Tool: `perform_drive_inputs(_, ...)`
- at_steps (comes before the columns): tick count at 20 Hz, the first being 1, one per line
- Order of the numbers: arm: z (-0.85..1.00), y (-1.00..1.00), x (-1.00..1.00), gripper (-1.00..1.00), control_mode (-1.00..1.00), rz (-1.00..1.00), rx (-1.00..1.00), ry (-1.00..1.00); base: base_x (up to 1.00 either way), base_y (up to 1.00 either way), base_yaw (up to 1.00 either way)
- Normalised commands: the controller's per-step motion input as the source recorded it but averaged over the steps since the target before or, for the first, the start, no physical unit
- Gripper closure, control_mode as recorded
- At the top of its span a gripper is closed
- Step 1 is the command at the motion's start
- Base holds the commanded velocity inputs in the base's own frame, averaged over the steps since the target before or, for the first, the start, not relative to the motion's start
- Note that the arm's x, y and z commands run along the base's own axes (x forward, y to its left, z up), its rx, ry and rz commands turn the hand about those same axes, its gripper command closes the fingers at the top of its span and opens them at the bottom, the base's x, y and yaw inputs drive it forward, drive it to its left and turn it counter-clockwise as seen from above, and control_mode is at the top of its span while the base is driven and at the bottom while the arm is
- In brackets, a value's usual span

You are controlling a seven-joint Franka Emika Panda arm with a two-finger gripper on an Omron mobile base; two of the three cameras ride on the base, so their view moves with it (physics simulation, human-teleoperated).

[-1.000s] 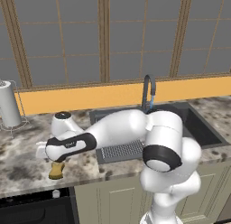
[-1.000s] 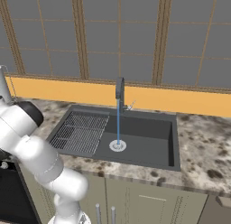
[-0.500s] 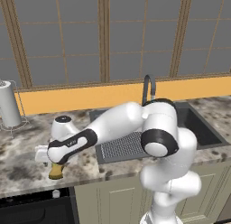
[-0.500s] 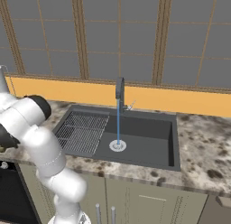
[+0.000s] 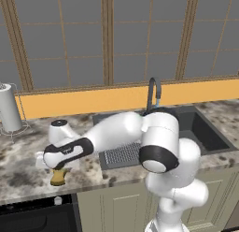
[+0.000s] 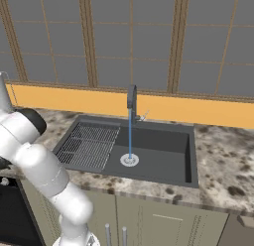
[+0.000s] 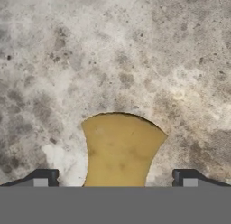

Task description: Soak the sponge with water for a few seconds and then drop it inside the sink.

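Hand view: open claw astride sponge on counter

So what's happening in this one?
The arm is reaching down over the sponge, which lies on the speckled counter left of the sink. The end effector is open, one finger on each side of the sponge, not yet closed on it. Water runs from the faucet into the basin. The sponge has not been soaked.

One sponge, one sink, one faucet.
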Motion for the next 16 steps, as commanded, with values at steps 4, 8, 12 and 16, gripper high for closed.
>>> perform_drive_inputs(4, -0.01, 0.02, 0.00, -1.00, -1.00, -0.02, -0.07, 0.02, 0.00, 0.00, 0.00)
perform_drive_inputs(8, -0.17, 0.00, 0.00, -1.00, -1.00, 0.00, 0.00, 0.05, 0.00, 0.00, 0.00)
perform_drive_inputs(12, -0.17, 0.00, 0.00, -1.00, -1.00, 0.00, 0.00, 0.04, 0.00, 0.00, 0.00)
perform_drive_inputs(16, -0.17, 0.00, 0.00, -1.00, -1.00, 0.00, 0.00, 0.00, 0.00, 0.00, 0.00)
